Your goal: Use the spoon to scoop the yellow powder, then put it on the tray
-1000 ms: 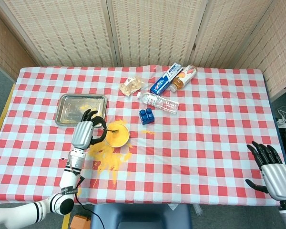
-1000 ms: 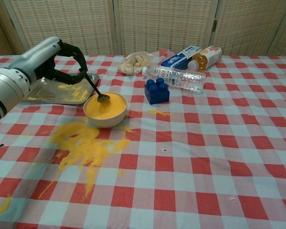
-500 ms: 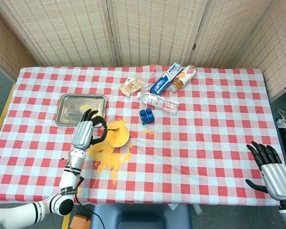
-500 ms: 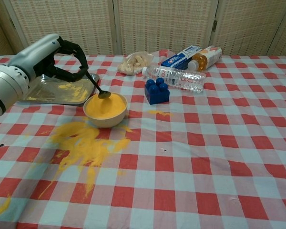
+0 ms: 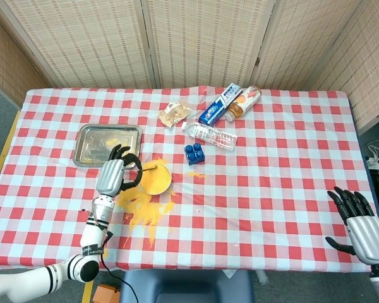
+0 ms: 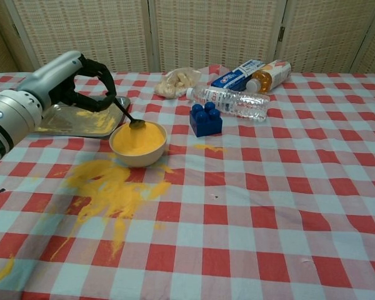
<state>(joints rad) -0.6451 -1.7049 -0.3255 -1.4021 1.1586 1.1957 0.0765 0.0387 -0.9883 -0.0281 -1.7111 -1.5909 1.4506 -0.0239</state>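
Note:
A white bowl full of yellow powder stands left of centre on the checked cloth. My left hand holds a small metal spoon by its handle. The spoon's bowl sits just over the far rim of the powder with a little yellow on it. The metal tray lies behind and left of the bowl, with some yellow powder on it. My right hand hovers open past the table's near right corner, seen only in the head view.
Spilled yellow powder covers the cloth in front of the bowl. A blue block, a water bottle, a snack bag, a blue box and an orange bottle lie behind the bowl.
The spoon has lifted slightly out of the powder and shifted toward the bowl's far rim. My right hand has not moved.

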